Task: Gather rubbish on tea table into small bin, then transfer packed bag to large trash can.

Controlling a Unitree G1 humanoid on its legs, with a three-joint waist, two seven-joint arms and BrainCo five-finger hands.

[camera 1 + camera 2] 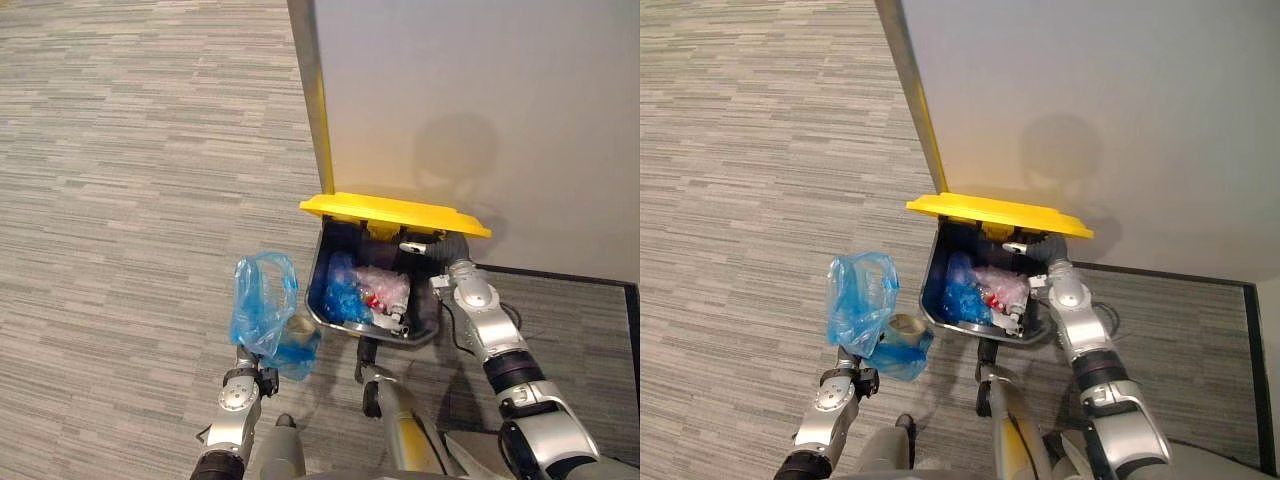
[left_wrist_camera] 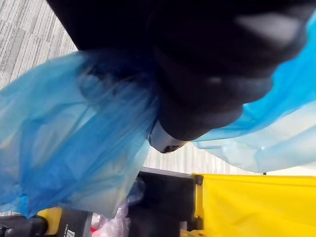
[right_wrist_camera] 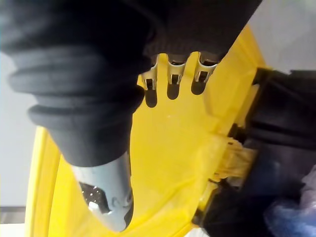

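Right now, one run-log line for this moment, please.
left hand: holds blue bag beside trash can | right hand: fingers flat on raised yellow lid | bag: not in can

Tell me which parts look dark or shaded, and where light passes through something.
Left eye view: the large trash can is darkest inside under its raised yellow lid. Left wrist view: light passes through the blue bag, while the left hand's cover looks black against it. Right wrist view: the lid is bright, without glare, beyond the right hand.
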